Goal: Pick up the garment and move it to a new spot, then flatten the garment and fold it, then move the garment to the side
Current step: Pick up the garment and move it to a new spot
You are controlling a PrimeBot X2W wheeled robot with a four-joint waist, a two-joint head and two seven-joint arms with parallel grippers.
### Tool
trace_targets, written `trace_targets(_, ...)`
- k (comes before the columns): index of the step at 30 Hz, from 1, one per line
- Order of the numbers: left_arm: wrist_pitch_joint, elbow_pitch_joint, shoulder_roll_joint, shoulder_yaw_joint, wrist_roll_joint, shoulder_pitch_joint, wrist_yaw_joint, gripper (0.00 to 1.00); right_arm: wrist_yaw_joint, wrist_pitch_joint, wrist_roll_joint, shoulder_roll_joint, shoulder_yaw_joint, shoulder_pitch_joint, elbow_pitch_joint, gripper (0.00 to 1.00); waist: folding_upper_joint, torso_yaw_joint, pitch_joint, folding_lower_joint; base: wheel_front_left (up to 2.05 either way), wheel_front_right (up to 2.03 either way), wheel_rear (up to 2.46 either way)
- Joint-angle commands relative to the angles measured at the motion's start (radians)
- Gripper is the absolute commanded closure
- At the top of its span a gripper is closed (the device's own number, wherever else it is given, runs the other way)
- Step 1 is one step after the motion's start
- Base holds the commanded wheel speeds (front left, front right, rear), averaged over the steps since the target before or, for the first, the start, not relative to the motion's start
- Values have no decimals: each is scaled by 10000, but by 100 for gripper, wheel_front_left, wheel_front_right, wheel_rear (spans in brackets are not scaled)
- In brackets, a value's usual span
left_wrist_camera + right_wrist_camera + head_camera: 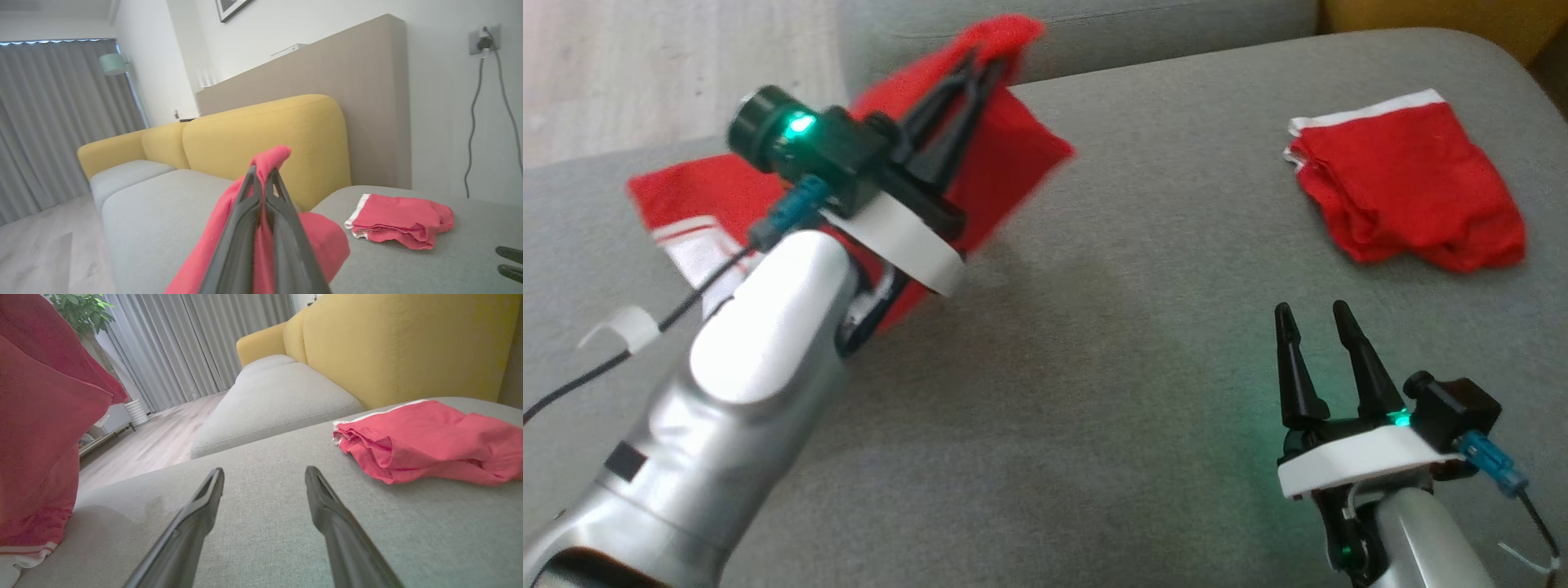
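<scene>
Left gripper (984, 67) clamps the garment (1017, 163), whose length runs down-left, middle hidden by the forearm (768, 335), tail apparently on the cushion (1135, 327); right gripper (1311, 314) gapes.

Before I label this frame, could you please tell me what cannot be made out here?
Head view: the left gripper and its arm cover much of the lifted garment.
Right wrist view: that garment runs off the left edge.
Folded garment: its type, since it lies bunched.

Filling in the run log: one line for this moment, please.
left gripper: shut on red garment, held up | right gripper: open, idle | folded garment: on grey couch
</scene>
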Motion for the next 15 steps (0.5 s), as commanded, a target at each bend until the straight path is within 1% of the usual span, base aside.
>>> trace_targets(1,155,-675,354,202,-8,-322,20,100,-7,-137,113,-41,272,-217,-361,0,0,-240,30,1,0,0,0)
trace_targets(6,433,-1639,343,-69,78,-279,69,100,-7,-137,257,-41,218,-372,-475,0,0,-724,247,1,0,0,0)
trace_targets(10,773,-2415,338,-521,-29,-125,51,100,-7,-137,339,-41,138,-436,-503,0,0,-1084,438,1,0,0,0)
trace_targets(11,773,-2415,338,-521,-29,-125,51,100,-7,-137,339,-41,138,-436,-503,0,0,-1084,438,1,0,0,0)
trace_targets(15,1116,-2883,526,-1022,-198,-68,33,100,-7,-137,415,-41,189,-602,-588,0,0,-1489,766,1,0,0,0)
